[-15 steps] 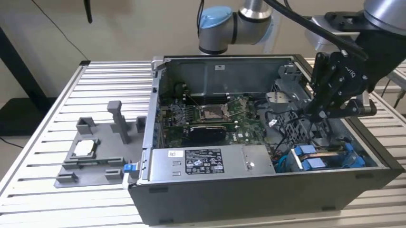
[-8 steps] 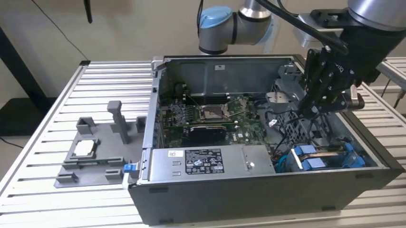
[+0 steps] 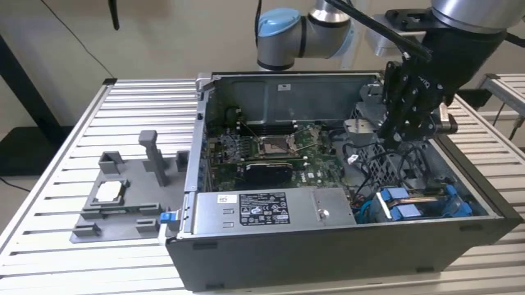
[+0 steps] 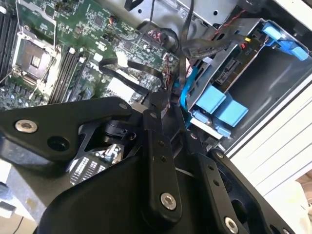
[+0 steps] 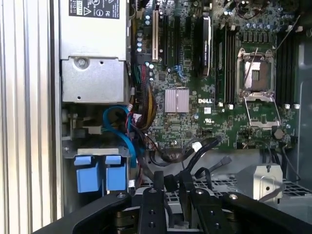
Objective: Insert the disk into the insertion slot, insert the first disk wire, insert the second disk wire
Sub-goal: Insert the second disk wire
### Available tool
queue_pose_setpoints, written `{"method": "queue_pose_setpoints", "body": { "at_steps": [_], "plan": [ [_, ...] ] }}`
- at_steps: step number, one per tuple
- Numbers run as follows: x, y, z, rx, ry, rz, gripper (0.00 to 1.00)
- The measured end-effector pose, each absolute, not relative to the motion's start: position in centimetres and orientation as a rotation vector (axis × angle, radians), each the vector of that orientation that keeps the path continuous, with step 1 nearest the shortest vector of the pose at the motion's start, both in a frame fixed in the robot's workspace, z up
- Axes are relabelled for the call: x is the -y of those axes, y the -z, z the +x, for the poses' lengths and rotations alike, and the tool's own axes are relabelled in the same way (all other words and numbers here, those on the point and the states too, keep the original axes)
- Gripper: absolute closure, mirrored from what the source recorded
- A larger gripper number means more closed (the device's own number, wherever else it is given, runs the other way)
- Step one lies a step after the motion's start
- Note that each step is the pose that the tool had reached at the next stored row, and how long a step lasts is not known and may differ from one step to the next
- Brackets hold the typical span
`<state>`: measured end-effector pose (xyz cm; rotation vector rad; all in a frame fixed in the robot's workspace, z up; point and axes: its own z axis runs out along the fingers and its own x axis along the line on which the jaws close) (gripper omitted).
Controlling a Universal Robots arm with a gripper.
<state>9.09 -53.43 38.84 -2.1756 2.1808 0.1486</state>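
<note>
A black robot pincer [image 3: 402, 132] hangs inside an open grey metal computer case [image 3: 328, 261] on a slatted metal table [image 3: 139, 104], over the perforated grey cage [image 3: 382, 169] beside the green motherboard [image 3: 279, 153]. Black wires crowd its tip, and it is slightly apart, but whether it is clamped on anything cannot be told. The disk [image 5: 97, 175], seen by its bright blue plastic carrier tabs, sits in the narrow grey metal insertion slot [image 5: 92, 152] in the case's corner, next to the grey power-supply box [image 3: 262, 209].
</note>
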Motion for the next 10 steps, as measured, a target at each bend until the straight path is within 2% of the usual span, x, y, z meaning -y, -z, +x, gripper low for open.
{"method": "queue_pose_setpoints", "body": {
  "at_steps": [10],
  "plan": [
    [52.3,-38.3,8.4,-2.154,-0.097,-2.22,0.73]
  ]
}}
